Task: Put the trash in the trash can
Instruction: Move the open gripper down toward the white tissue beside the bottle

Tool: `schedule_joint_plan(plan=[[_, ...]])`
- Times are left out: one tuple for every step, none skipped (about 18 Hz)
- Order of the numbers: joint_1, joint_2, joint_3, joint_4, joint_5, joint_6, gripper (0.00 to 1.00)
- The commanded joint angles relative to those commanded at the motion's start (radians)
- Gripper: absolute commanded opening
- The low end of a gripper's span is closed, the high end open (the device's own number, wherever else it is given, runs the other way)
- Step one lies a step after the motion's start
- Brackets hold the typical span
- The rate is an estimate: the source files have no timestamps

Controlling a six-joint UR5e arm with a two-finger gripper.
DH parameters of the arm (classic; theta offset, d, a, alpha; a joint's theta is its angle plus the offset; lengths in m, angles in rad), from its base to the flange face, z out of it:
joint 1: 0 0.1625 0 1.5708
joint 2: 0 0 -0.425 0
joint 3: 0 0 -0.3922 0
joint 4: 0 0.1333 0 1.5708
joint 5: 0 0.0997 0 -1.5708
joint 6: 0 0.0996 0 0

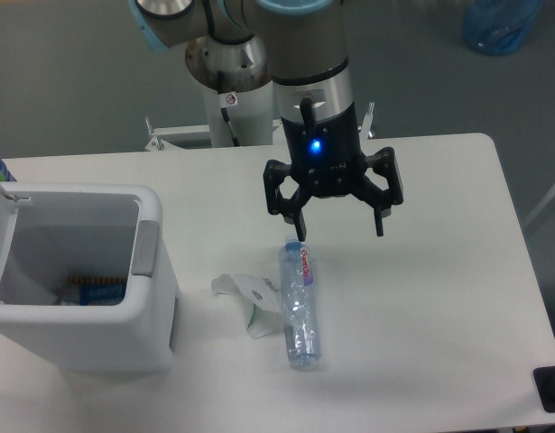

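A crushed clear plastic bottle [300, 303] with a pink-red label lies lengthwise on the white table. Just to its left rests a crumpled white paper carton [251, 299] with a green edge. The boxy white trash can [74, 343] stands at the left, its grey tab [147, 247] facing the trash; something small lies inside at the bottom. My gripper [339, 233] hovers above the bottle's upper end, fingers spread wide and open, holding nothing. One fingertip sits near the bottle's cap; the other is off to the right.
The table's [439, 298] right edge runs down the right side and its front edge lies just below the bottle. The arm's base [227, 81] stands behind the table. A blue bag [501, 25] sits on the floor at upper right.
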Motion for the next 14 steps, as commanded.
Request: schedule_joint_plan(plan=[[-0.002,0.0,-0.002,0.0,0.002,0.0,1.0],[-0.002,0.0,-0.005,0.001,0.003,0.0,1.0],[-0.003,0.0,-0.005,-0.003,0.011,-0.002,1.0],[-0.005,0.003,-0.011,-0.003,0.017,-0.003,1.0],[-0.005,0.005,-0.026,-0.002,0.021,-0.006,1.0],[-0.006,0.006,-0.041,0.0,0.026,-0.015,1.0],[-0.006,0.006,-0.057,0.001,0.026,-0.017,1.0],[-0.008,0.003,-0.058,-0.002,0.025,-0.017,1.0],[-0.011,0.0,-0.067,-0.002,0.017,-0.017,1.0],[-0.011,0.002,-0.099,0.003,0.018,-0.017,1.0],[-0.011,0.002,-0.124,0.006,0.017,-0.018,1.0],[-0.012,0.002,-0.144,0.009,0.015,-0.031,1.0],[-0.012,0.002,-0.159,0.011,0.015,-0.078,1.0],[-0.012,0.0,-0.173,0.011,0.015,-0.134,1.0]])
